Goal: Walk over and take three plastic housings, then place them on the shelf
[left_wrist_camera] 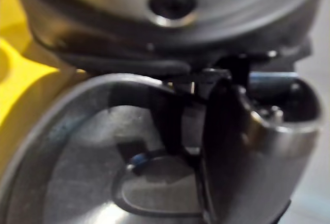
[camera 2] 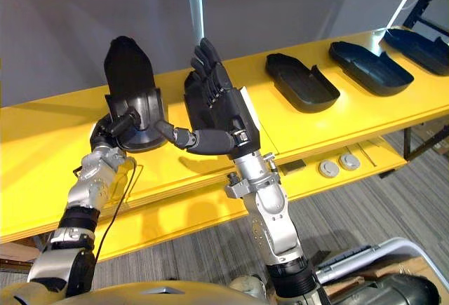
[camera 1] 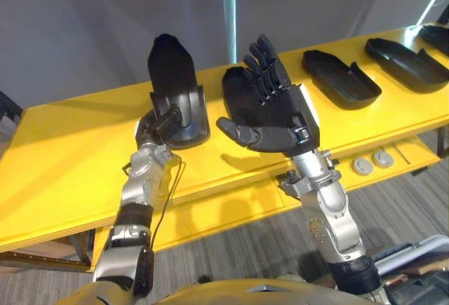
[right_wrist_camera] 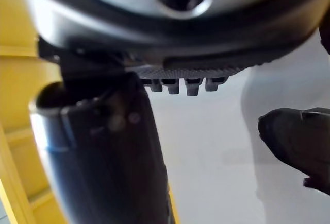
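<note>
Black plastic housing point(camera 1: 172, 63) stands nearly upright above the yellow table point(camera 1: 63, 158), left of table middle, its lower end clamped in the curled fingers of the left hand point(camera 1: 158, 119). The right hand point(camera 1: 277, 126) is spread flat and empty over table middle. 3 more lie flat on the table's right part: near housing point(camera 1: 340, 77), middle housing point(camera 1: 407, 63), end housing point(camera 1: 436, 37).

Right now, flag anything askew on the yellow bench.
One plastic housing stands tipped steeply upward, its lower end gripped by the left hand, while four other housings lie flat along the yellow bench. The right hand hovers open beside it.
</note>
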